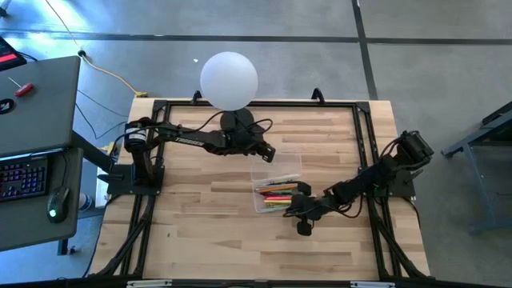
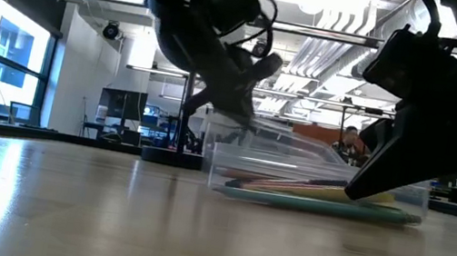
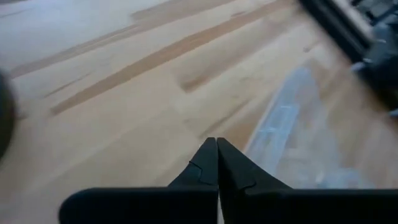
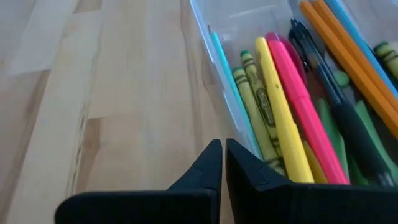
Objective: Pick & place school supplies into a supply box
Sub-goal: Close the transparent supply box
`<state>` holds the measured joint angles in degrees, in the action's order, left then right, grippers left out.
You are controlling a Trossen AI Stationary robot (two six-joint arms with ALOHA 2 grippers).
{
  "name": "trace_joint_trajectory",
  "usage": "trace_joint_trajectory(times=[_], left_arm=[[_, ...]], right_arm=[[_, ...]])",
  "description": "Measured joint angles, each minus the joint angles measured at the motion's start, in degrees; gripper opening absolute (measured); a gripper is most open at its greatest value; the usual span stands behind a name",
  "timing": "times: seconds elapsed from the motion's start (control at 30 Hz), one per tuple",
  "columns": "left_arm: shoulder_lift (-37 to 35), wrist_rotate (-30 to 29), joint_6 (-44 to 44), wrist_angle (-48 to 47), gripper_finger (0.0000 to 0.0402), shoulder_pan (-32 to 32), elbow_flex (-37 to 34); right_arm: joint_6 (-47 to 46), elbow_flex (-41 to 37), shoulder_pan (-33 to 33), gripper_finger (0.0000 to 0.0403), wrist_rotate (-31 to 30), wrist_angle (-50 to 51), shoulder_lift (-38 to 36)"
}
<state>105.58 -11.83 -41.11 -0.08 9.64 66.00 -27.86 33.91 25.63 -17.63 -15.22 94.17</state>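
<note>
Table (image 1: 200, 224) first, since it sets the job: my read is that the filling is nearly over and the step in hand is closing up, so I would move slowly and avoid nudging the light box sideways. On the middle of the wood sits the clear supply box (image 1: 276, 194), and the school supplies (image 4: 292, 112) already lie inside it: yellow and pink markers, green crayons, orange pencils and a black pen, packed side by side. Just beyond the box, toward the white globe lamp (image 1: 230, 79), lies its clear lid (image 1: 276, 166), tilted up and hinged to the box as far as I can tell. To seat it well I would want it swung over on its hinge onto the rim. Left arm reaches from its post across the far side, and the left gripper (image 3: 217, 163) hangs low over the lid's edge with its fingers clenched together on nothing. Right arm folds in from the right edge, and the right gripper (image 4: 222, 167) sits at the box's near long wall, fingers pressed almost together and empty.
</note>
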Motion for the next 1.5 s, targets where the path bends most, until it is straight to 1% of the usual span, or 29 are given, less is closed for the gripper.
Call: trace_joint_trajectory(times=[0.07,0.13,0.33,0.53,0.7,0.77,0.83,0.93,1.0,1.07,1.13,1.23,1.33,1.4,1.5], left_arm=[[0.0,0.1,0.3,-0.1,0.0013,-1.1,1.0],[-0.1,0.1,0.5,-0.2,0.001,-2.2,2.1],[-0.2,-0.1,0.8,0.1,0.0035,-5.5,4.1],[-0.3,-1.3,0.9,0.4,0.001,-8.8,5.0],[-0.4,-1.5,0.9,-0.4,0.003,-11.4,6.0],[-0.4,-0.5,0.8,-0.5,0.003,-12.8,6.0],[-0.4,0.9,0.6,-0.4,0.002,-14.5,6.1],[0.1,1.6,0.4,-1.8,0.001,-17.0,5.8],[1.1,0.6,0.0,-4.0,0.0013,-18.7,5.2],[1.2,-2.6,-1.5,-3.2,0.0023,-20.0,5.6],[1.2,-4.9,-3.2,-4.3,0.0029,-21.1,5.7],[2.9,-6.2,-5.6,-5.8,0.0021,-22.0,5.7],[2.6,-7.5,-5.7,-5.7,0.001,-22.2,5.7],[2.7,-7.8,-5.7,-5.5,0.0011,-22.2,5.7],[2.7,-7.9,-5.7,-4.8,0.0026,-21.8,5.6]], right_arm=[[0.0,0.0,0.0,0.0,0.0,0.0,0.0],[-0.3,0.0,0.2,0.0,0.1,0.0,0.0],[-0.5,0.0,1.9,0.0,-1.0,0.1,0.0],[-0.8,0.0,3.5,0.0,-3.9,0.6,0.0],[-0.7,0.0,4.1,0.0,-4.9,0.8,0.0],[-0.7,0.0,4.1,0.0,-5.0,0.8,0.0],[-0.7,0.0,4.1,0.0,-5.7,0.7,0.0],[-0.2,0.0,4.0,0.0,-8.3,1.4,0.0],[-0.1,-0.1,3.9,0.0,-8.5,1.4,0.2],[0.0,-0.1,4.0,0.0,-8.4,1.5,0.1],[0.1,-0.1,4.2,0.0,-7.6,1.4,0.1],[0.5,-0.1,4.9,0.0,-7.1,1.0,0.1],[0.6,-0.1,5.7,0.0,-7.4,0.6,0.1],[0.5,-0.1,6.2,0.0,-7.4,0.4,0.1],[0.3,-0.1,7.1,0.0,-8.2,0.3,0.1]])
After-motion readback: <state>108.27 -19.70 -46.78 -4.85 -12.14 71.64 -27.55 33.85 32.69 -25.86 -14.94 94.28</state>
